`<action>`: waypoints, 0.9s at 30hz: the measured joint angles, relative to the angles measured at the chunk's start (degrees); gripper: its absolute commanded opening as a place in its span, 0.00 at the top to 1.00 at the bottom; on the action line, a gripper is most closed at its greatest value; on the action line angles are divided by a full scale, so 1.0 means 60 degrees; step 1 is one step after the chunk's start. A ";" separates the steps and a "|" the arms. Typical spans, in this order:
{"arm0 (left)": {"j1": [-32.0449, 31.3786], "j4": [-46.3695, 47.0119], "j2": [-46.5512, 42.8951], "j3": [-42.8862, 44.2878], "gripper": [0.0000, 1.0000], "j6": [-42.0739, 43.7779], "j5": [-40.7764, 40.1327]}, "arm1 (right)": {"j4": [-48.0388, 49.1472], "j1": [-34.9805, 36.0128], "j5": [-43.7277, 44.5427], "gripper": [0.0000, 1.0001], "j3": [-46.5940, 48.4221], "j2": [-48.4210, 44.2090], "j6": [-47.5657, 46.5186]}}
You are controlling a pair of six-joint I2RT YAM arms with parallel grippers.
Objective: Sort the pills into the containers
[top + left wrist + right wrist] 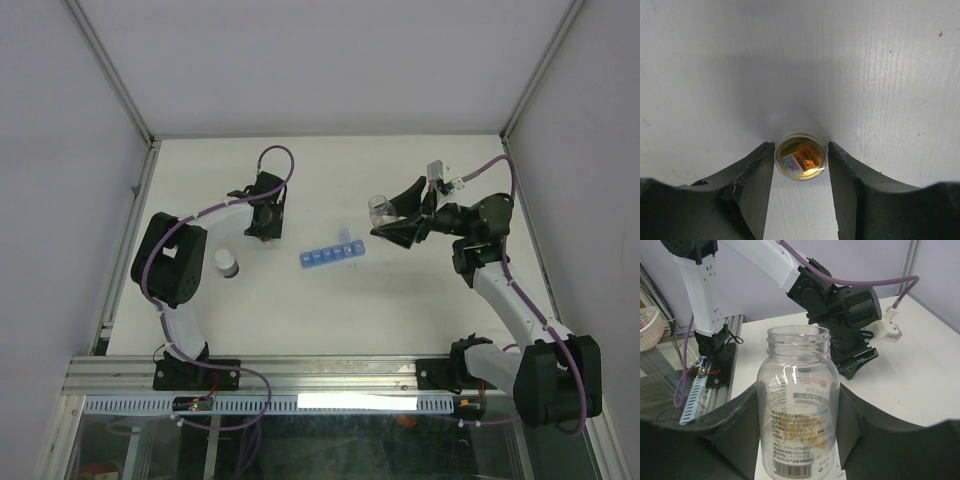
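The containers [332, 253] are a blue strip of small compartments lying mid-table, and a lid near its right end stands up. My right gripper [395, 222] is shut on a clear, uncapped bottle [379, 208], held above the table just right of the strip. In the right wrist view the bottle [799, 405] fills the gap between the fingers, and tan pills [820, 440] show faintly low inside it. My left gripper [262, 228] points down at the table. Its fingers closely flank a small round clear bottle [801, 158] with orange-gold contents.
A white-capped bottle stands beside the left arm's elbow. The table's back corners meet metal posts [150, 138]. An aluminium rail [300, 375] with both arm bases runs along the near edge.
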 measured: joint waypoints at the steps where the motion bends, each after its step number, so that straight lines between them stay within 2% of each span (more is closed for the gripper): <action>1: 0.0000 0.0000 0.0000 -0.0004 0.53 0.0000 0.0004 | 0.0004 0.0000 0.0004 1.00 0.0000 0.0004 0.0007; 10: 0.0000 0.0000 -0.0004 -0.0004 0.50 -0.0007 0.0044 | 0.0004 0.0000 0.0004 1.00 0.0000 0.0004 0.0033; 18: 0.0000 0.0004 -0.0004 -0.0015 0.57 -0.0051 0.0091 | 0.0007 0.0000 0.0004 1.00 0.0000 0.0004 0.0036; 27: 0.0004 -0.0011 -0.0113 -0.0076 0.70 -0.0091 0.0361 | 0.0033 -0.0011 0.0004 1.00 -0.0011 0.0004 0.0058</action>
